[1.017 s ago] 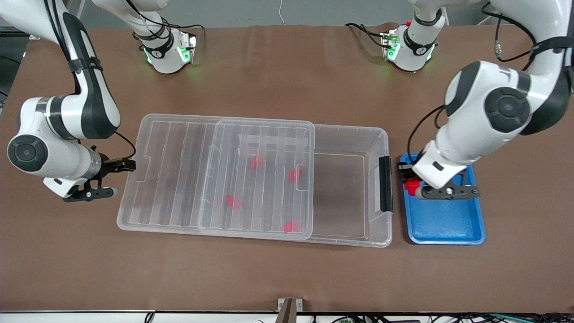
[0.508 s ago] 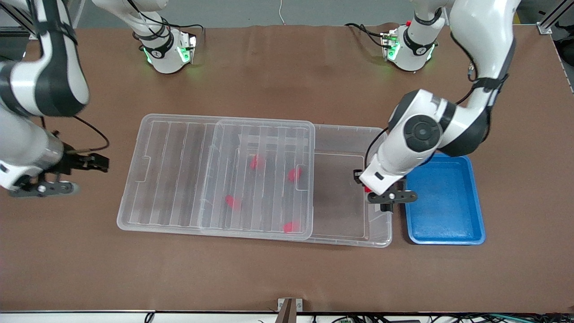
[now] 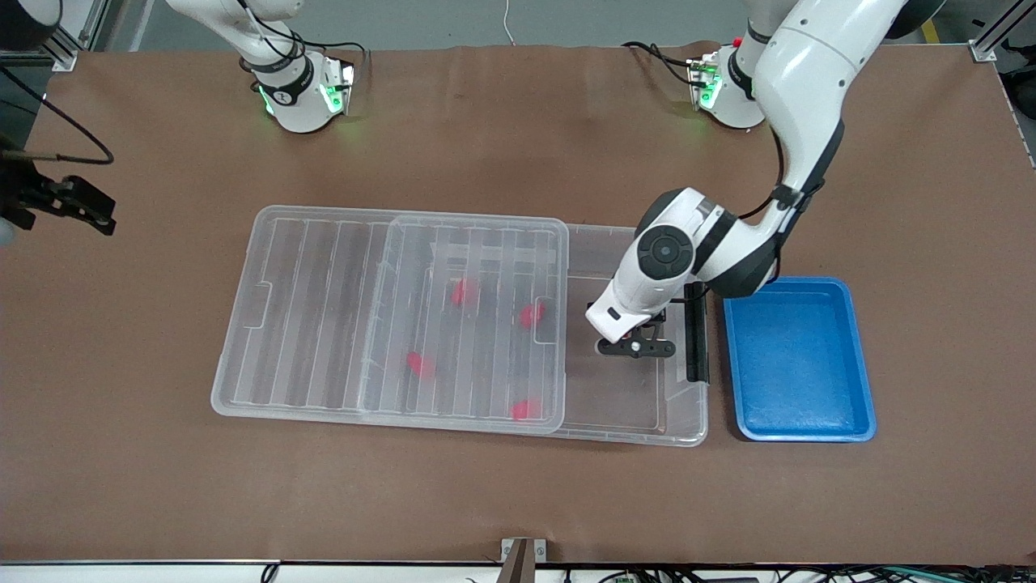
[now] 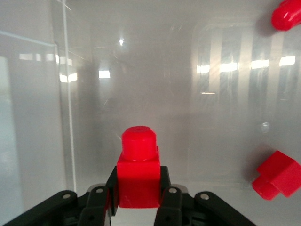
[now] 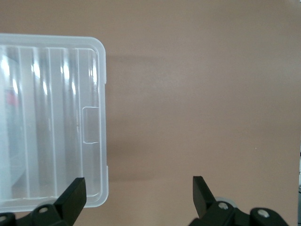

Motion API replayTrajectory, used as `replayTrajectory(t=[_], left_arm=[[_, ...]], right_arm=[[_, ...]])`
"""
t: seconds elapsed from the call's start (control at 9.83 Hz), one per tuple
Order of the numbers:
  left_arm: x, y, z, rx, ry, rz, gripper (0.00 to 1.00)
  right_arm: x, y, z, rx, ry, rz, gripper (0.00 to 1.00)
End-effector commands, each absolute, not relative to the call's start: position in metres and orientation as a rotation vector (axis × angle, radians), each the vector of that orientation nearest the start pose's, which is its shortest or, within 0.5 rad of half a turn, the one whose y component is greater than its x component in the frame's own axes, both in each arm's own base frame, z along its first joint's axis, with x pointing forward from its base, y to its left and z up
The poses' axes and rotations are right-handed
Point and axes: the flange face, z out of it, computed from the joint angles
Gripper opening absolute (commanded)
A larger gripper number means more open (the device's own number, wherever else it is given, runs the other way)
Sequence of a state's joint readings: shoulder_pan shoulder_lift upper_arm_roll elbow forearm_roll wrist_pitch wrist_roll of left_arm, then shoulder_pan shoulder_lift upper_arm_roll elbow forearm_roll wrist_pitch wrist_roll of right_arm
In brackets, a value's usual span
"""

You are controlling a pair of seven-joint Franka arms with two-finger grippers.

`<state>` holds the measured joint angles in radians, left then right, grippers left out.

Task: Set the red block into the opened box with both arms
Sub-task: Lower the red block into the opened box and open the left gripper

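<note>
My left gripper is shut on a red block, which stands upright with its narrow stepped end up. In the front view this gripper hangs over the uncovered part of the clear box, near the black clip; the wrist hides the held block there. The ribbed lid lies slid toward the right arm's end and covers most of the box. Several red blocks lie under it. My right gripper is open with nothing in it, off the lid's end, at the table's edge.
A blue tray stands beside the box at the left arm's end. Two more red blocks show on the box floor in the left wrist view. Bare brown table surrounds the box.
The left gripper has carried the red block from the blue tray to over the box's uncovered part. The right gripper has drawn back from the lid's end toward the table's edge.
</note>
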<state>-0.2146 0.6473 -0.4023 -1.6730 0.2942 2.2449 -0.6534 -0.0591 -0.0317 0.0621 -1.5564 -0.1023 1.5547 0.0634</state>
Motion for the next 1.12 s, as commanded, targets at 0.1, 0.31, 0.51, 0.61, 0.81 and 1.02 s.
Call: replayTrajectory(t=[0.1,0.31,0.51,0.61,0.81,1.02], left_arm=[[0.568,-0.357,0.207,-3.105,0.157,0.051,0.01],[0.571,-0.355,0.191,-3.075,0.199,0.042,0.11],[0.578,-0.355,0.182,-3.088,0.174,0.057,0.58],[0.580,-0.354,0.184,-3.090,0.173,0.051,0.98],[0.592,-0.351,0.221,-3.089,0.159,-0.023,1.00],[0.595,-0.343,0.296,-3.048,0.152,-0.092,1.00]], right_arm=[[0.506,-0.042,0.672,-3.111,0.265,-0.026,1.00],[0.511,-0.061,0.669,-3.109,0.318,-0.031,1.00],[0.514,-0.063,0.666,-3.104,0.425,-0.036,1.00],[0.521,-0.059,0.655,-3.107,0.417,-0.038,1.00],[0.523,-0.057,0.650,-3.109,0.407,-0.033,1.00],[0.525,-0.058,0.646,-3.111,0.393,-0.024,1.00]])
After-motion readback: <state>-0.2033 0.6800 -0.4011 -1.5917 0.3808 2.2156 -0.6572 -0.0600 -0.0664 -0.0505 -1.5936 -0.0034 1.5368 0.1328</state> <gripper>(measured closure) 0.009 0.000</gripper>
